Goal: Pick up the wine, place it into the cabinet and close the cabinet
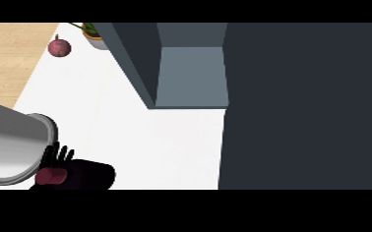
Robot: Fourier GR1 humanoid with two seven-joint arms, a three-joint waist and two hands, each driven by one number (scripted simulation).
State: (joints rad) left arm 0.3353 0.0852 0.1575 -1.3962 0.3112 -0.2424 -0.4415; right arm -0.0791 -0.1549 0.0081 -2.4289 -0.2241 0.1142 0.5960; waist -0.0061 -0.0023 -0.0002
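The wine bottle (85, 175) shows at the lower left edge as a dark body with a maroon end (52, 176). My left hand (58, 156) stands right behind that maroon end, fingers straight and spread, pointing up the view. Whether it touches the bottle I cannot tell. A silver rounded object, like a pot, fills the left edge. The dark grey cabinet (134, 54) stands at the back with an open compartment (190, 76), its inside lighter grey. A broad dark panel (298, 108), seemingly the open door, covers the right side. My right hand is not visible.
A round purple vegetable (59, 46) lies on the white counter (145, 132) at the back left, near a potted plant (93, 34) beside the cabinet. The counter's left edge runs diagonally, with wooden floor (18, 54) beyond it.
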